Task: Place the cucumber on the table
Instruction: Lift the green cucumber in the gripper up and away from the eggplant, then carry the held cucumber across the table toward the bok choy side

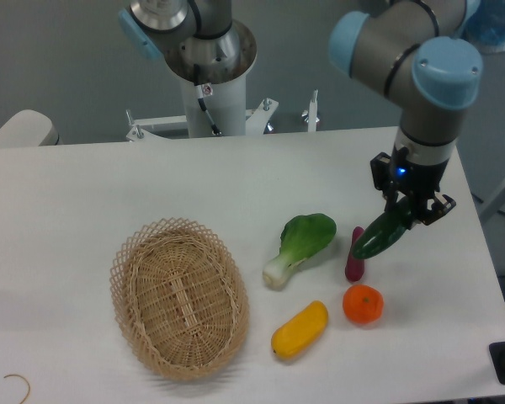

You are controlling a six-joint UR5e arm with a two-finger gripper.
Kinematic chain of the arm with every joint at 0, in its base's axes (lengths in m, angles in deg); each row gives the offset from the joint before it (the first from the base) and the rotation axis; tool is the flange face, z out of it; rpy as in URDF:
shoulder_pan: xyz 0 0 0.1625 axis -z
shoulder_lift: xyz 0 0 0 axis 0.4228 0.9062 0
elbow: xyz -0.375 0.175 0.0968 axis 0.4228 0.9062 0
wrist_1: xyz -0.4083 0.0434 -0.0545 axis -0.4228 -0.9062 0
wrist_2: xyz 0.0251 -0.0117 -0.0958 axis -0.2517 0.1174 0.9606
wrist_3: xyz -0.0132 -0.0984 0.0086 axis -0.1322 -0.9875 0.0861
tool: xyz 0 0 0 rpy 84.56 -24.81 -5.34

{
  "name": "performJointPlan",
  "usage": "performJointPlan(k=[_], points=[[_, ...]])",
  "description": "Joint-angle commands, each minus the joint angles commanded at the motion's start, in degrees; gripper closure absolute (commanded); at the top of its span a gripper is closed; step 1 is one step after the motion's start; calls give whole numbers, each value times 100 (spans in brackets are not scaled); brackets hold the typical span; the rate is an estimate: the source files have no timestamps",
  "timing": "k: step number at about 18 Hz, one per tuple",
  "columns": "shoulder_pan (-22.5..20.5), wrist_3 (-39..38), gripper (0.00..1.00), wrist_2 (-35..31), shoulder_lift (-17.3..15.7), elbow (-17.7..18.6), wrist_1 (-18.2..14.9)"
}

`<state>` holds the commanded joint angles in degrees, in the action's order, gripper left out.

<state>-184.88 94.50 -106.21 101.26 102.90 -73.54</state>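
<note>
Gripper was clamped on the cucumber at its upper end, tilted above the table, beside purple vegetable. Judged light, stiff, glossy, possibly slippery; mid-body hold safer.

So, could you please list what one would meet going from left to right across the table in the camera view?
Basket → bok choy → yellow vegetable → purple vegetable → cucumber, tilted and held in the claw. The orange overlaps the purple one's span, so I left it out.
</note>
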Motion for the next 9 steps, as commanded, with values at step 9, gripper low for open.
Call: performJointPlan(k=[9], points=[[-606, 1303, 64, -96, 335, 280, 291]])
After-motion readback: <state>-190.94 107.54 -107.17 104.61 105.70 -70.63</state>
